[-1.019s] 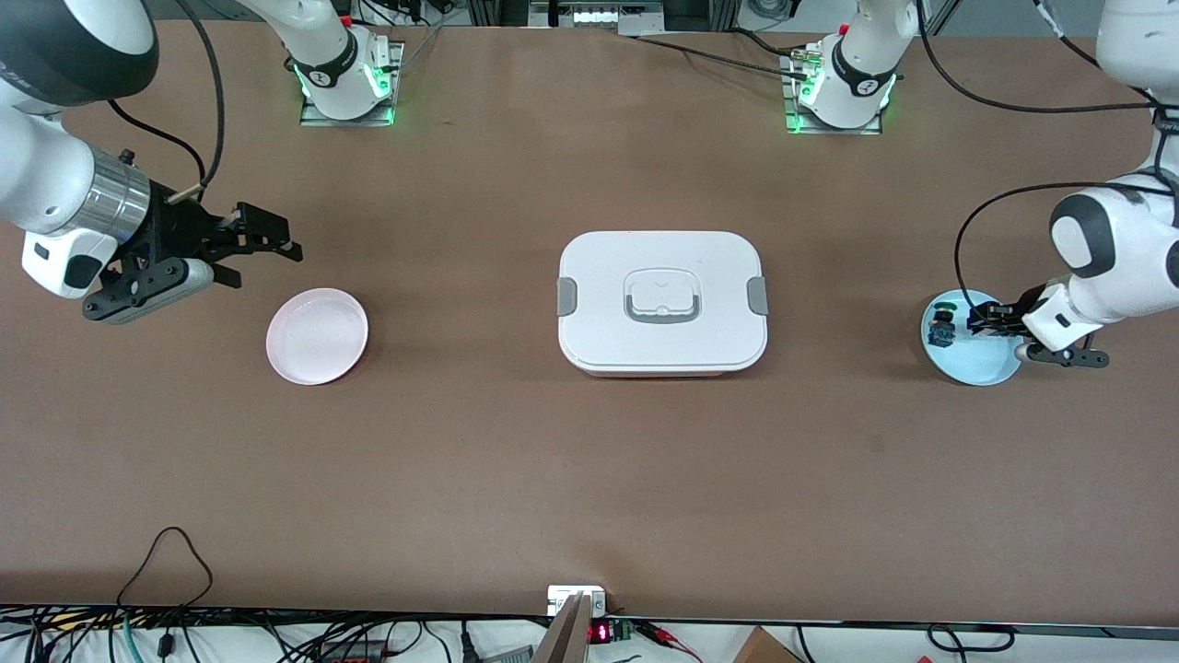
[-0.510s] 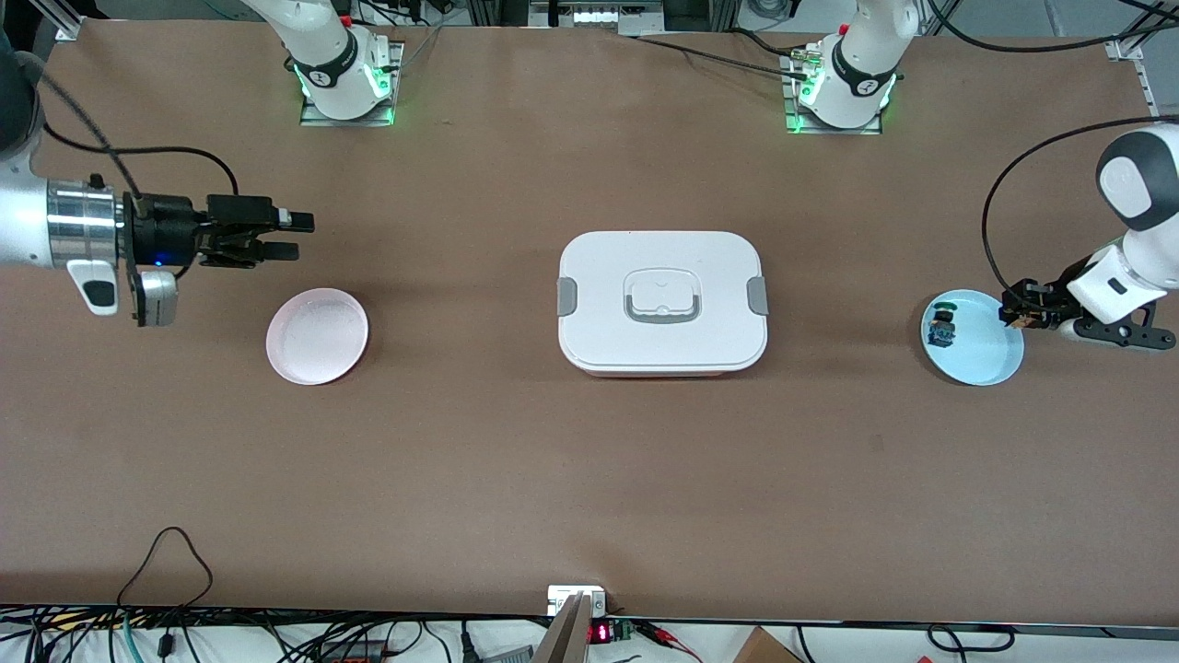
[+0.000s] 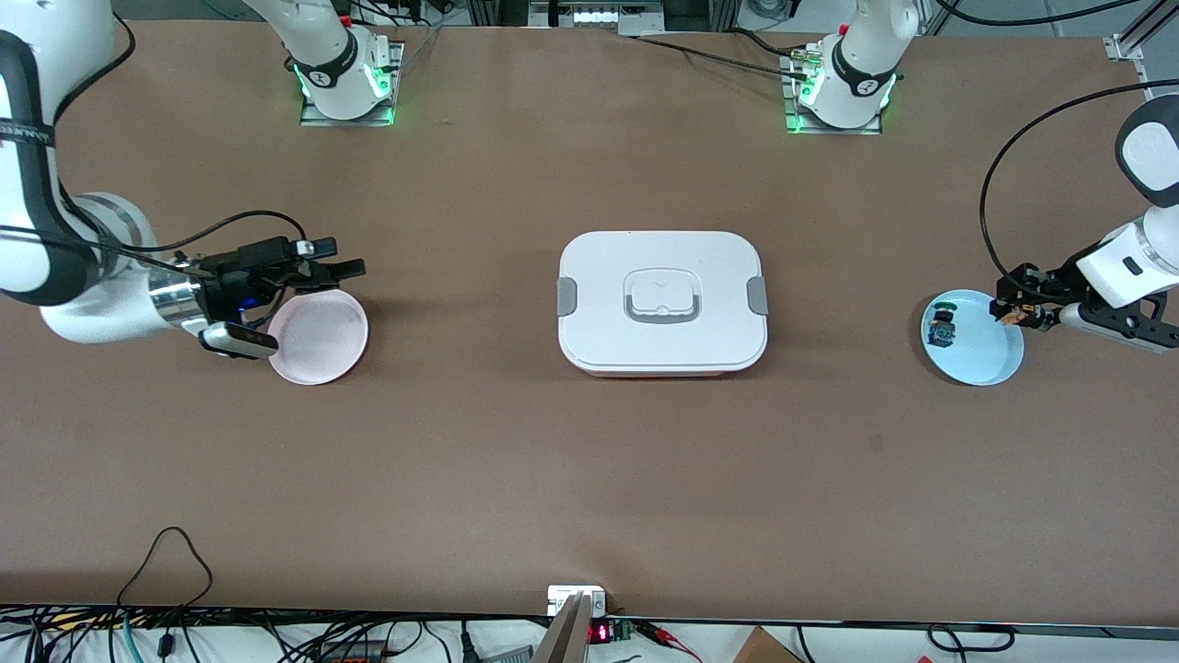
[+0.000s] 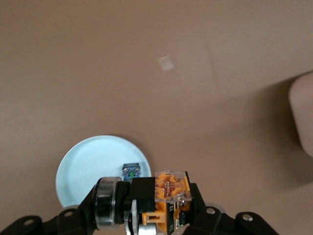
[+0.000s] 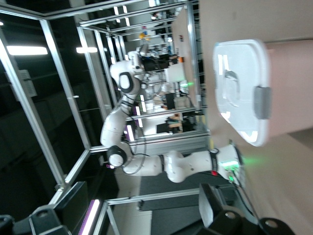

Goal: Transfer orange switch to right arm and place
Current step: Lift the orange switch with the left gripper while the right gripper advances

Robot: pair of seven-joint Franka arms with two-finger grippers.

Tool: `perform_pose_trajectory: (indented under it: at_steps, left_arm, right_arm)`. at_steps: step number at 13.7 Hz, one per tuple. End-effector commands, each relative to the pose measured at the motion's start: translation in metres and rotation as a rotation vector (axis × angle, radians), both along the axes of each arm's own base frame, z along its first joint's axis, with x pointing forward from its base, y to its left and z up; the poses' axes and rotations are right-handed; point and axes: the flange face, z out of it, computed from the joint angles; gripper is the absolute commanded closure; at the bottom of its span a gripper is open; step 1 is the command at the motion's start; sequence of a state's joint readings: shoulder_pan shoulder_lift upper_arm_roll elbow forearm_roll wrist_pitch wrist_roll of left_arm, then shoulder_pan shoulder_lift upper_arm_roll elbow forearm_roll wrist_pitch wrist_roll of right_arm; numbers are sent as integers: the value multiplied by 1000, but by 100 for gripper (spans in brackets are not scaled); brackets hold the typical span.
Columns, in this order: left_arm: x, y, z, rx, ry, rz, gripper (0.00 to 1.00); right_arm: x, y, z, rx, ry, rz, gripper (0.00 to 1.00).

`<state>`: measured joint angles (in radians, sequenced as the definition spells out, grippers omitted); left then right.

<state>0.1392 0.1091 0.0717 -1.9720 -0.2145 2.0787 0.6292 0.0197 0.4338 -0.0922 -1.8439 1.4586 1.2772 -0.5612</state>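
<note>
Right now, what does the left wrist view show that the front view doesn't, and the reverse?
Only the left wrist view shows the grip up close: the left gripper shut on the tiny black orange-topped switch, above the round pale blue plate.

Only the front view shows the right gripper, open over the round pink plate, and the white lidded box's grey handle.

Both show the blue plate and the small green-topped piece on it.

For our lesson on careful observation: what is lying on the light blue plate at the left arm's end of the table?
On the light blue plate lies one small green-topped switch. The left gripper, shut on the orange switch, hovers over the plate's edge and covers part of the rim.
</note>
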Motion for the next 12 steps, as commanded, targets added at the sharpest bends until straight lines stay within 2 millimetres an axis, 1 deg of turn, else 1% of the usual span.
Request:
perform_pose_trajectory:
  at_steps: [1,3,4,5,7,9,10,12]
  left_arm:
    - [4,-5,5,-113,-60,-108,100]
    - [5,-10,9,-159,-104,-172,100]
    - [7,-16,11,-181,-132,-225,100]
    - [9,-28,14,-213,-167,-282,100]
    - [11,-37,24,-293,-245,-307,100]
    - [12,-47,27,-362,-287,-334,100]
    - [10,-54,25,-435,-311,-393,100]
    - [9,-65,24,-546,-389,-476,100]
  right_arm:
    - [-3,56,8,61,10,-32,0]
    - [-1,101,10,72,21,-82,0]
    - [-1,128,11,84,38,-112,0]
    - [-2,151,14,88,45,-140,0]
    - [-9,200,16,81,57,-193,0]
    - [-21,255,26,67,59,-239,0]
    - [-25,274,32,47,48,-256,0]
    - [-34,303,39,10,28,-270,0]
